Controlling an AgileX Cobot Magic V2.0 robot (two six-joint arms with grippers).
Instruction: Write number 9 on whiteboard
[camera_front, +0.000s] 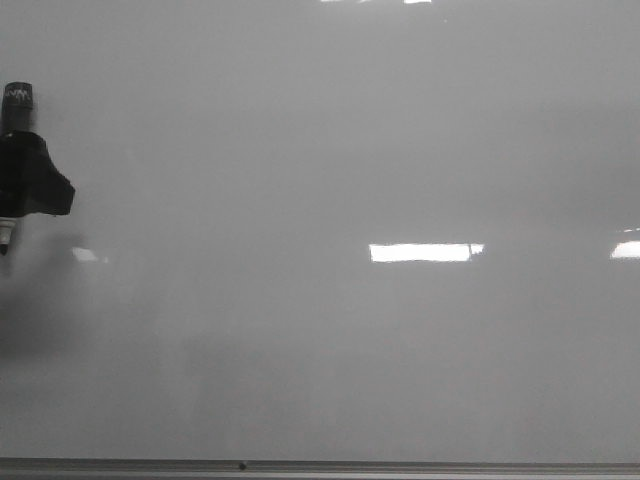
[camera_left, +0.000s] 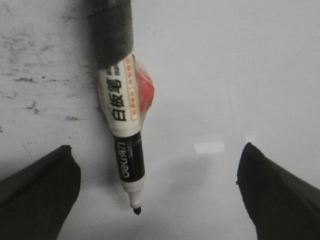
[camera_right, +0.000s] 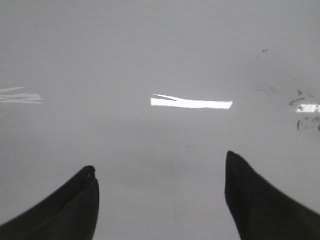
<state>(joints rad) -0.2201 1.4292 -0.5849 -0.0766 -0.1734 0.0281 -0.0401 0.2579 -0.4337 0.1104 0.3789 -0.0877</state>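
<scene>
The whiteboard (camera_front: 320, 150) is glossy pale grey and fills the front view, with a thin metal rail (camera_front: 320, 466) along its lower edge. No number 9 or other black line shows on it. A black-and-white marker (camera_front: 17, 110) sits at the far left at my left gripper. In the left wrist view the marker (camera_left: 125, 125) hangs between the wide-apart fingers of my left gripper (camera_left: 156, 150), touching neither. Its black tip (camera_left: 136, 210) is at or just off the board. My right gripper (camera_right: 159, 162) is open and empty over bare board, and is out of the front view.
Bright rectangular light reflections lie on the board (camera_front: 420, 252), (camera_right: 192, 103). Faint old ink smudges (camera_left: 30, 80) mark the board near the left gripper, and more smudges (camera_right: 302, 112) show in the right wrist view.
</scene>
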